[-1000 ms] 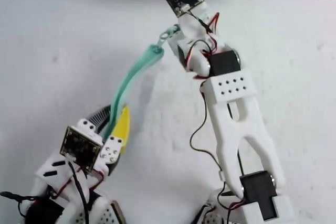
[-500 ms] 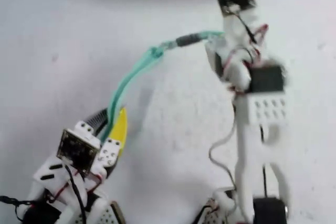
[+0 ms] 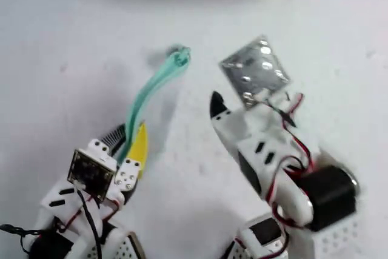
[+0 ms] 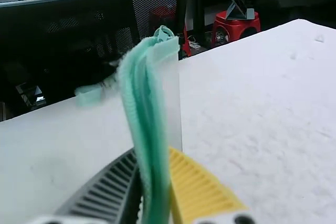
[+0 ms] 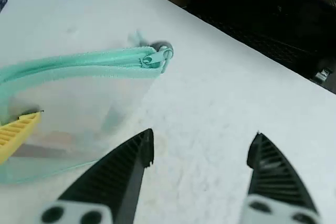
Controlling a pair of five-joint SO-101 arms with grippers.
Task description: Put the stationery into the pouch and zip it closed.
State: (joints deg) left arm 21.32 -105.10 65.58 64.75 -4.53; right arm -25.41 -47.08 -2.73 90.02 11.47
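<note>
Showing its teal zip edge from above, the pouch (image 3: 148, 92) is clamped at its 7 o'clock end between the grey and yellow fingers of the left gripper (image 3: 130, 144), and is seen running from there toward 1 o'clock over the white table (image 3: 73, 40). The zip slider (image 5: 157, 56) is found at the far end of that edge. The right gripper (image 5: 203, 145) is held with its black jaws spread wide and nothing between them, at about 4 o'clock of the slider and apart from the pouch.
</note>
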